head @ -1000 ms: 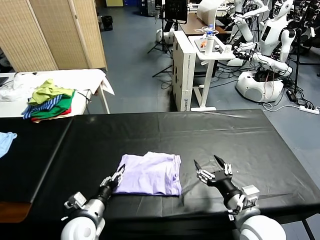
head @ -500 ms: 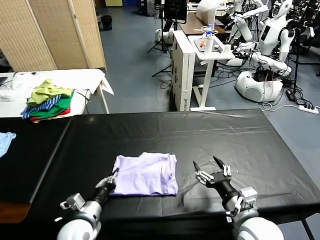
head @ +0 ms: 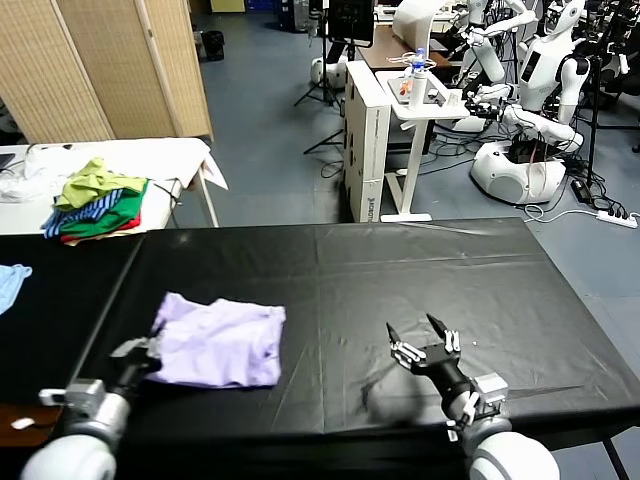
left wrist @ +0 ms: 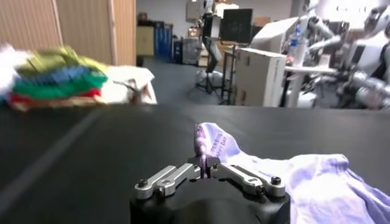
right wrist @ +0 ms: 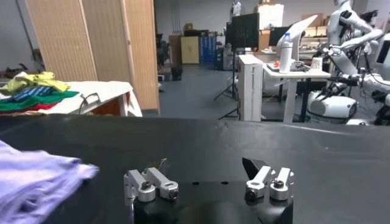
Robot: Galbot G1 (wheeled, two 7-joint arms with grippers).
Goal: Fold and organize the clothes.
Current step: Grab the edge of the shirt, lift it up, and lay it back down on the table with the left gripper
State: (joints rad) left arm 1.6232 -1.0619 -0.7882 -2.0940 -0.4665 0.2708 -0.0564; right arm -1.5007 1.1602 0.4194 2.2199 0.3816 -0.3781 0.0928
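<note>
The clothes are one lavender T-shirt (head: 220, 342), lying folded and rumpled on the black table (head: 400, 270), left of the middle. My left gripper (head: 137, 354) is at the shirt's left edge, shut on a pinch of the fabric. In the left wrist view the jaws (left wrist: 204, 168) meet on an upright fold of the T-shirt (left wrist: 304, 176), and the rest trails off to one side. My right gripper (head: 421, 338) hovers low over the table's front right, open and empty, well apart from the shirt. The right wrist view shows the gripper (right wrist: 205, 176) wide open, with the T-shirt (right wrist: 36, 179) off to the side.
A pile of green, blue-striped and red garments (head: 95, 205) sits on a white table (head: 170, 160) at the back left. A small light blue cloth (head: 10, 282) lies at the far left edge. A white desk (head: 385, 130) and other robots (head: 530, 120) stand behind the black table.
My left gripper shut on the shirt's near left edge and dragged the shirt leftward across the table. The right gripper stayed where it was, open.
</note>
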